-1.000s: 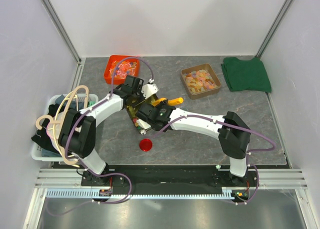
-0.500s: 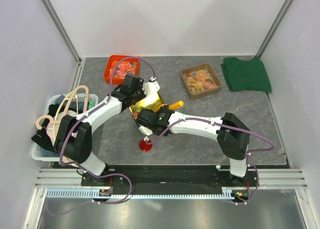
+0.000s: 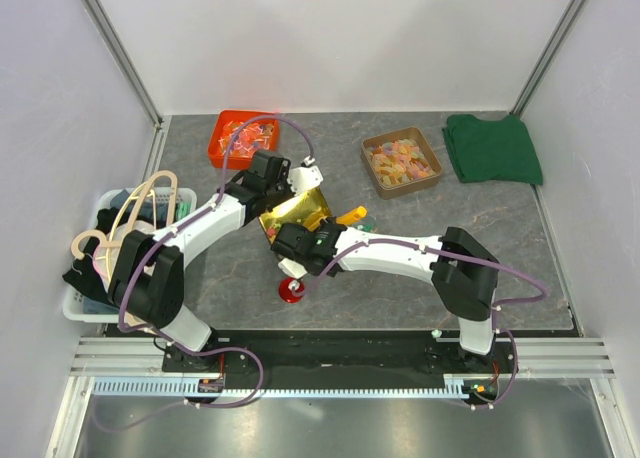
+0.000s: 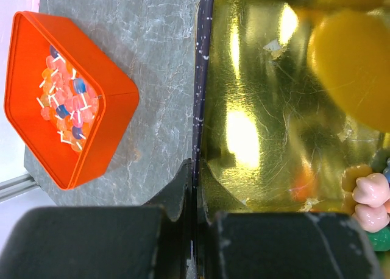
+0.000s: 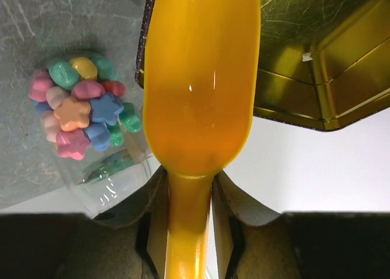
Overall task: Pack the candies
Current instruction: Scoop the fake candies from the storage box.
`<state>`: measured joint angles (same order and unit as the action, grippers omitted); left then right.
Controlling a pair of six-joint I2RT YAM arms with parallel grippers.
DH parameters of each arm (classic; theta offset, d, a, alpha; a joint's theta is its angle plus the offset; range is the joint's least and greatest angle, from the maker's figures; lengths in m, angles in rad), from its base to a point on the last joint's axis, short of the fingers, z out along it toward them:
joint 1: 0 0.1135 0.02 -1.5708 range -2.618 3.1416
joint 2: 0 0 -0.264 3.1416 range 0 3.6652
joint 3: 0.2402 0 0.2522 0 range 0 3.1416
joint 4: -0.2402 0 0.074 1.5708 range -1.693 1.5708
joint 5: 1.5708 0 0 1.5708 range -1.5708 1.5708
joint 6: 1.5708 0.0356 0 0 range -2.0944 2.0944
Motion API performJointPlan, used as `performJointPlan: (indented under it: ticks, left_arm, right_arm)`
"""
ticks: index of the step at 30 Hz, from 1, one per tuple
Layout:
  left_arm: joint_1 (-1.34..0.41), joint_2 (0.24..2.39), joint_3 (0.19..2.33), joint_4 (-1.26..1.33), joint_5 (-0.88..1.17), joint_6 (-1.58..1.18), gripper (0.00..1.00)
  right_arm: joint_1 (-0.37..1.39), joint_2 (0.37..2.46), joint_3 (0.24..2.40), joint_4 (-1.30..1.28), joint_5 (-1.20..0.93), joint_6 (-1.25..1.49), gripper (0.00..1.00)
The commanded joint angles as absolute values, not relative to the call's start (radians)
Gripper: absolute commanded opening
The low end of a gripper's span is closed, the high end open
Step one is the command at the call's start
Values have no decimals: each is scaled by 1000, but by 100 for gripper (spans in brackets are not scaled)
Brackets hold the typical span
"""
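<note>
**Entry 1: hazards, as we judge them**
- Tin slip. The left gripper (image 4: 195,197) is clamped on one thin wall of the tin (image 4: 256,108) and grips nothing else. The tin looks tilted. A knock from the scoop (image 5: 198,78) could twist the tin loose and dump its load.
- Missed pour. The scoop's bowl looks about as wide as the mouth of the jar (image 5: 103,178). A hasty tip would scatter candies (image 5: 79,108) over the table (image 3: 480,238).
- Jar upset. The jar is clear and looks light, and it stands just beside the scoop. A brush from the bowl or wrist might topple it.
- Empty pass. The right gripper (image 5: 190,189) is closed round the scoop's handle. We see nothing in the bowl, so another dip into the tin is likely needed.

**Entry 2: containers and contents**
- Tin: gold inside and mostly bare. A few candies in pink, orange and green are pooled in one corner, by the left wrist view.
- Jar: mixed candies, some star-shaped, in pink, blue, green, yellow and orange. They seem to stop well short of the mouth.
- Orange tray (image 3: 243,138): small lollipops. It sits at the far left, apart from the work.
- Brown tray (image 3: 401,161): flat gummies. It sits on the far side, near the middle.
- Basket (image 3: 100,248): hangers and dark cloth. It sits at the left edge.
- Lid (image 3: 291,292): red, lying on the table, partly hidden under the right arm.
</note>
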<state>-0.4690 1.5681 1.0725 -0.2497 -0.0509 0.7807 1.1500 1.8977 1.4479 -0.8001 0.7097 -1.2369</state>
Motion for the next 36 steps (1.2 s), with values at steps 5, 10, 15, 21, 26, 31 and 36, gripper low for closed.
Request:
performJointPlan:
  ticks: [5, 10, 15, 21, 26, 31, 36]
  left_arm:
    - [-480, 1486, 1074, -187, -9, 726, 2]
    - [-483, 1485, 1072, -183, -6, 707, 2]
    - [-485, 1473, 1063, -183, -34, 686, 2]
    - [-486, 1471, 1055, -196, -94, 646, 2]
    - [-486, 1456, 1025, -198, -107, 634, 2]
    - [-486, 1451, 1012, -201, -110, 624, 2]
    - [-486, 1450, 997, -201, -115, 621, 2]
  right_arm:
    - [1157, 1980, 1474, -851, 592, -1198, 0]
    - [1157, 2040, 1534, -873, 575, -1155, 0]
    - [1166, 2082, 1587, -883, 584, -1114, 0]
    - [1192, 2091, 1629, -931, 532, -1089, 0]
    - [1206, 2102, 1631, -951, 477, -1066, 0]
    - [1209, 2128, 1672, -998, 388, -1011, 0]
    - [1203, 2149, 1738, -1080, 270, -956, 0]
